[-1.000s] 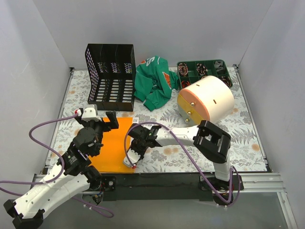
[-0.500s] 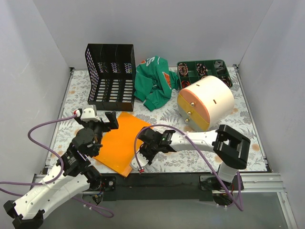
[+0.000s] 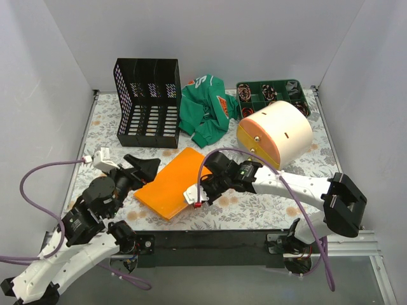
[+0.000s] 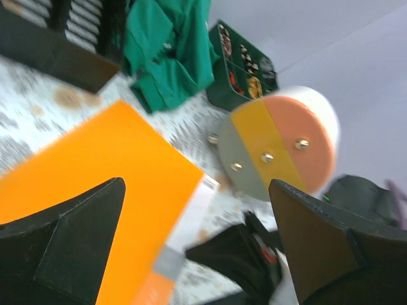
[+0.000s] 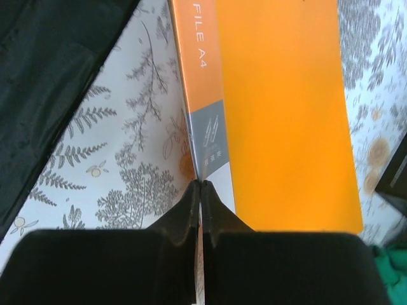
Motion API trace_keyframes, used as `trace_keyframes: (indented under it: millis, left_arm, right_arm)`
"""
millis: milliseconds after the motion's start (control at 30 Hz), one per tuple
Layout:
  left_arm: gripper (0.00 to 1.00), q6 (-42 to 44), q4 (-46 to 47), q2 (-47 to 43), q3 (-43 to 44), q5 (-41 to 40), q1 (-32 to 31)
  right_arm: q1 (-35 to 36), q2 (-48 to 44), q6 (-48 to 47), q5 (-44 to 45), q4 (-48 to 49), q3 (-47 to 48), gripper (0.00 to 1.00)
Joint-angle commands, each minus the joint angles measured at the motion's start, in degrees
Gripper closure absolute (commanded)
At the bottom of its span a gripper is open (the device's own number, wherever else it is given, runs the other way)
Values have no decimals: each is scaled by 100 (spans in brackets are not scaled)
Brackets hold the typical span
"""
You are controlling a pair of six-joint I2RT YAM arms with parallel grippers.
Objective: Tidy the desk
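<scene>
The desk (image 3: 318,190) has a white fern-print cover. An orange A4 file folder (image 3: 170,183) lies tilted on it at the front centre. My right gripper (image 3: 198,194) is shut on the folder's spine edge near its white and grey label. In the right wrist view the jaws (image 5: 201,185) pinch that edge, with the folder's orange face (image 5: 286,114) beyond. My left gripper (image 3: 145,168) is open and empty at the folder's left corner. In the left wrist view its fingers (image 4: 63,248) stand wide apart above the folder (image 4: 95,171).
A black mesh file organizer (image 3: 147,105) stands at the back left. A crumpled green garment (image 3: 203,111) lies beside it. A green compartment tray (image 3: 273,94) sits at the back right. A round cream drawer unit (image 3: 275,133) lies in front of the tray.
My right gripper has pulled the orange folder to the right and turned it diagonal. My left arm has turned but stayed on the left, off the folder.
</scene>
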Motion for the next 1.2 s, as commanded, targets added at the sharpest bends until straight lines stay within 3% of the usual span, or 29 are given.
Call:
trace_keyframes:
  millis: [0, 100, 267, 467, 733, 900, 1067, 1167]
  left_arm:
    - [2, -2219, -1324, -422, 158, 607, 28]
    - [2, -3010, -1693, -598, 61, 931, 19]
    - [2, -3987, -2336, 200, -220, 1556, 19]
    - [2, -4199, -1828, 1062, -624, 1707, 28]
    - [2, -4593, -1283, 773, -1080, 1855, 28]
    - [2, -5315, -53, 737, -1977, 2559, 28]
    - [2, -5385, -499, 1080, -1688, 2366, 28]
    - [2, -5701, -46, 1028, -1907, 2191, 28]
  right_arm:
    - [-431, -181, 514, -333, -76, -56, 99]
    - [-607, -234, 673, -474, -50, -74, 99]
    - [-695, -339, 813, -606, -50, -65, 99]
    - [-721, -541, 893, -624, -50, -91, 99]
    - [-906, -752, 1050, -676, 55, -223, 99]
    - [-932, -761, 1262, -773, 135, -188, 99]
    - [-941, -761, 1341, -825, 196, -197, 99]
    - [-941, -726, 1455, -1071, 231, -179, 99]
